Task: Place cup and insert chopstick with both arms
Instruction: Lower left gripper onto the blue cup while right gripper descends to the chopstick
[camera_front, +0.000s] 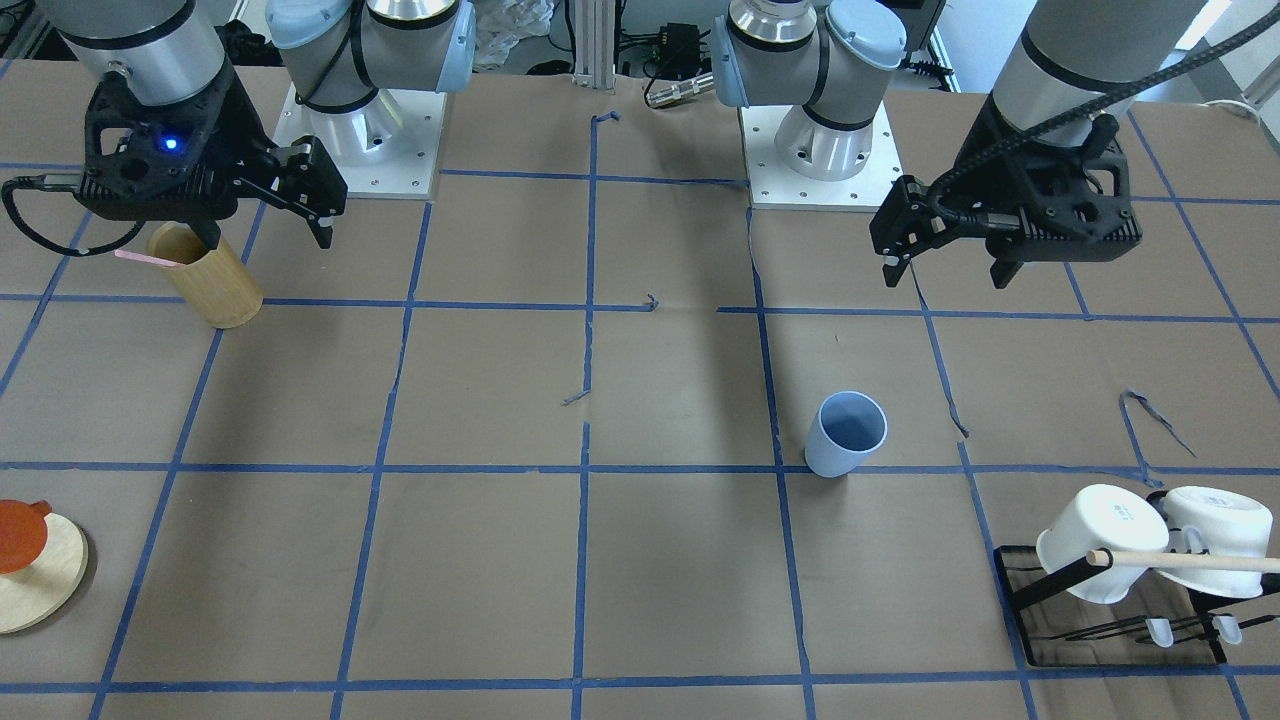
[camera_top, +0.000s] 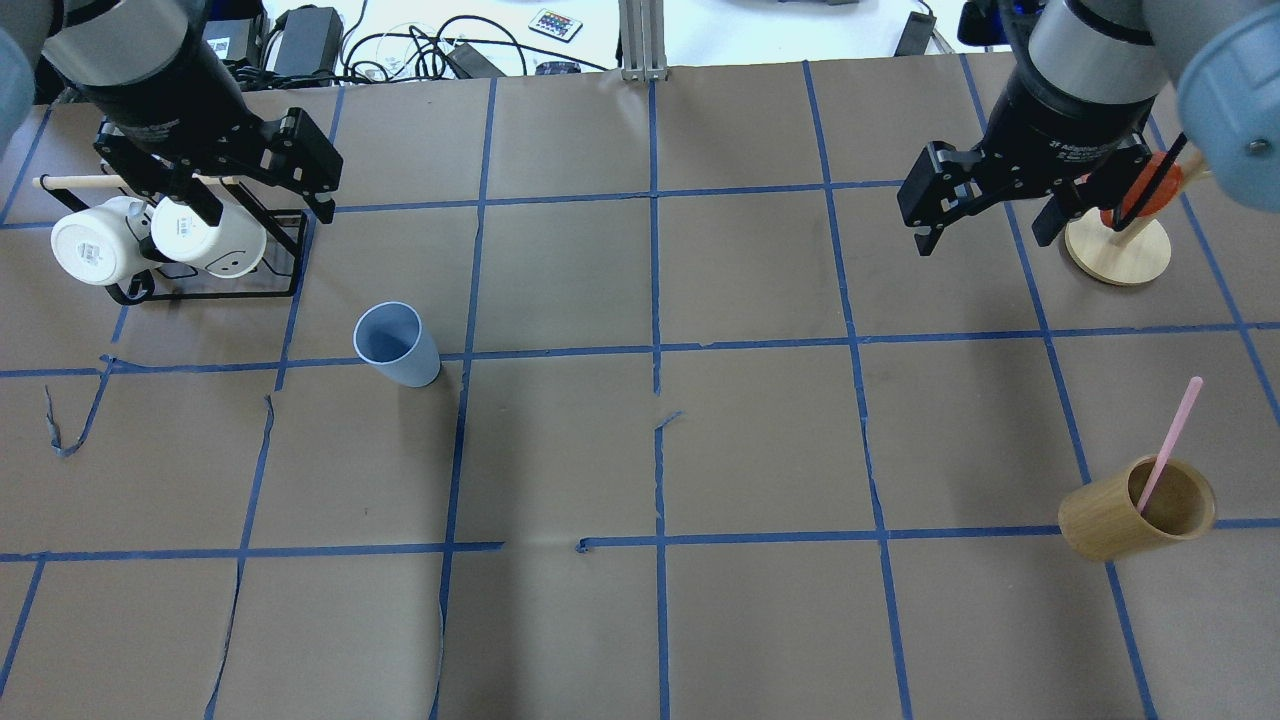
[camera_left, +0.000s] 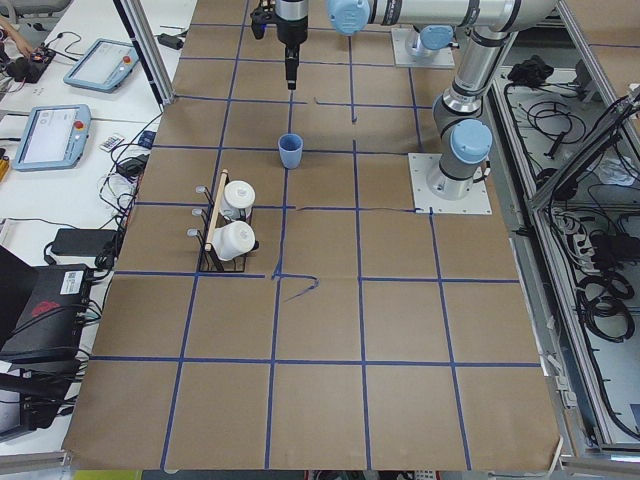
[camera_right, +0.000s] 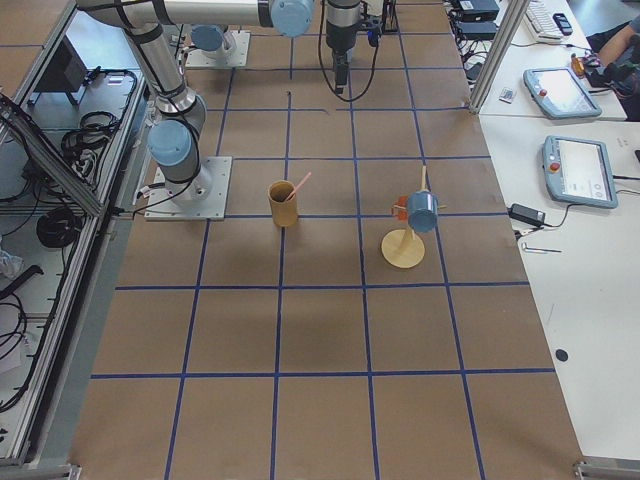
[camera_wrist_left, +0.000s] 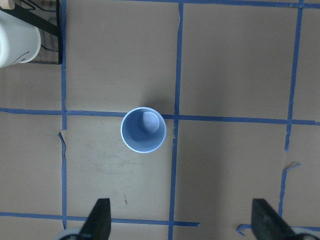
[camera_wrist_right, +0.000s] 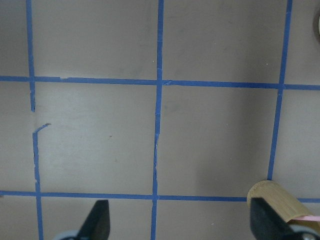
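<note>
While the left fingers (camera_wrist_left: 98, 219) gape, the cup (camera_wrist_left: 143, 129) stands apart.

Left gripper (camera_top: 267, 212) hangs in the overhead view's upper left, right gripper (camera_top: 985, 240) in its upper right; both point down, jaws spread wide, empty.

On the table (camera_right: 320, 330), a pink chopstick (camera_right: 299, 186) leans in a bamboo holder (camera_right: 284, 208). Nearby, a blue cup (camera_right: 421, 211) hangs on a wooden stand (camera_right: 404, 249).

tbl (camera_top: 760, 440) | blue cup (camera_top: 398, 345) | bamboo holder (camera_top: 1100, 525) | mug rack (camera_top: 220, 295) | wood stand (camera_top: 1118, 255)
</note>
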